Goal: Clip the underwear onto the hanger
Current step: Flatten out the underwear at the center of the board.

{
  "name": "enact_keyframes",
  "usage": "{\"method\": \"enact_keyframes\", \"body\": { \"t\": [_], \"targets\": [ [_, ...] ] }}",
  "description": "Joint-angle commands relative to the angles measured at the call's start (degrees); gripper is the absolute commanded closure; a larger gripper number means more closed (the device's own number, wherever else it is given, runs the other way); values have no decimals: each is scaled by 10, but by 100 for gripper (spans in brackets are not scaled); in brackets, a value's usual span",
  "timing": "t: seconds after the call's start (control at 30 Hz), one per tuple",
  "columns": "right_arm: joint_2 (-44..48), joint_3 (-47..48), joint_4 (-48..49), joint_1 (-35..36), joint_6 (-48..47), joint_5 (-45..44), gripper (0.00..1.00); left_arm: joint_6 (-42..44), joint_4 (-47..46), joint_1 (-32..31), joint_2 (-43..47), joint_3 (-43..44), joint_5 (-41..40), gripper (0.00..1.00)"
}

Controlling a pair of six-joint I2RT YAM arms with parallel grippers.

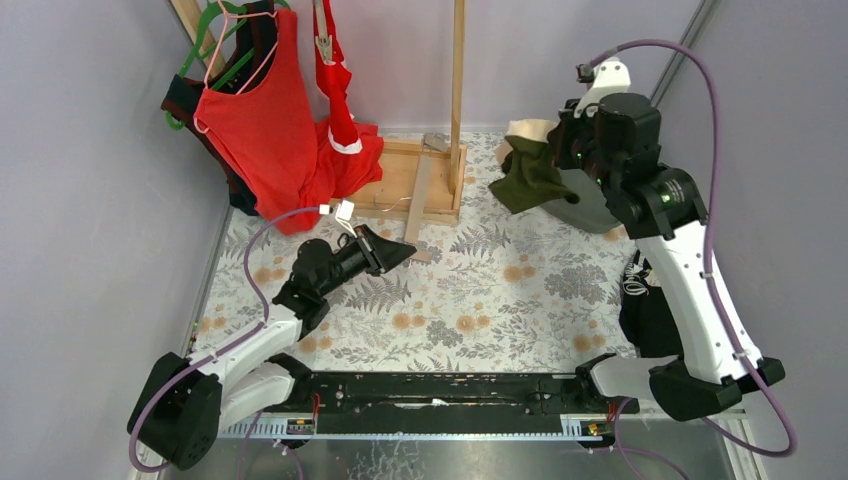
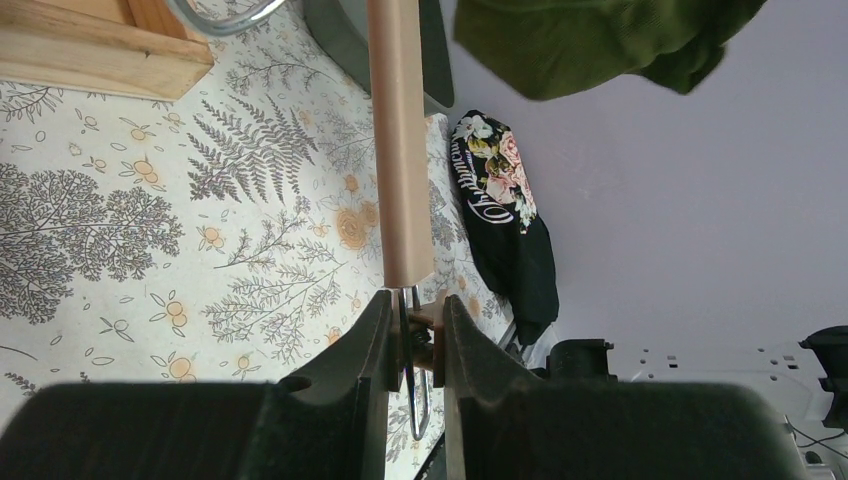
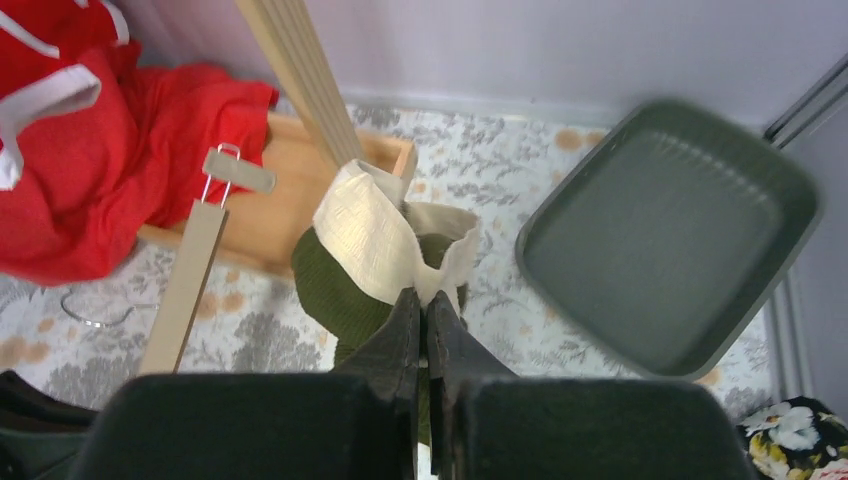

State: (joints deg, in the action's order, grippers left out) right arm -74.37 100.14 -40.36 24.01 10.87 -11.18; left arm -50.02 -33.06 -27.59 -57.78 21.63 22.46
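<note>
The hanger [image 1: 420,200] is a beige bar with metal clips, lying slanted over the wooden base; the bar [image 2: 398,150] runs away from my left fingers. My left gripper [image 2: 415,302] is shut on the clip [image 2: 428,325] at its near end, seen from above at left gripper [image 1: 403,250]. The bar's far clip [image 3: 238,170] is free. My right gripper [image 3: 425,300] is shut on the cream waistband of the olive green underwear [image 3: 345,285], held in the air at back right [image 1: 530,175]. Red underwear [image 1: 335,90] hangs from a clip at the back left.
A large red tank top [image 1: 255,120] hangs on the rack beside it. The wooden rack post [image 1: 458,90] rises from its base [image 1: 395,190]. A grey square pan [image 3: 670,240] lies below the right gripper. Black floral cloth [image 2: 500,200] lies at the right edge.
</note>
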Motion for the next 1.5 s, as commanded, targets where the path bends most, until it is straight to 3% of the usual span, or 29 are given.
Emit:
{"method": "enact_keyframes", "body": {
  "t": [0.0,0.2,0.3,0.57,0.73,0.83,1.0,1.13,1.27,1.47],
  "targets": [
    [-19,17,34,-1,-34,-39,100,12,-42,3,-1,9,-7,100],
    [-49,2,-3,0,-31,-24,100,12,-42,3,0,5,-11,100],
    [-57,-66,2,5,-13,37,100,15,-39,4,2,5,-13,100],
    [-171,-219,69,119,34,114,100,24,-31,6,-3,5,-15,100],
    [-175,-273,162,170,57,207,60,25,-35,8,-11,1,-15,100],
    [-139,-301,205,174,68,246,48,25,-40,8,-18,1,-14,100],
    [-73,-329,207,174,62,134,24,22,-52,9,-35,4,-10,100],
    [-92,-318,166,150,55,21,19,21,-57,9,-43,7,-9,100],
    [-151,-310,162,62,74,65,21,23,-58,9,-45,10,-11,100],
    [-242,-267,157,38,75,78,21,25,-57,10,-49,12,-11,100]
  ]
}}
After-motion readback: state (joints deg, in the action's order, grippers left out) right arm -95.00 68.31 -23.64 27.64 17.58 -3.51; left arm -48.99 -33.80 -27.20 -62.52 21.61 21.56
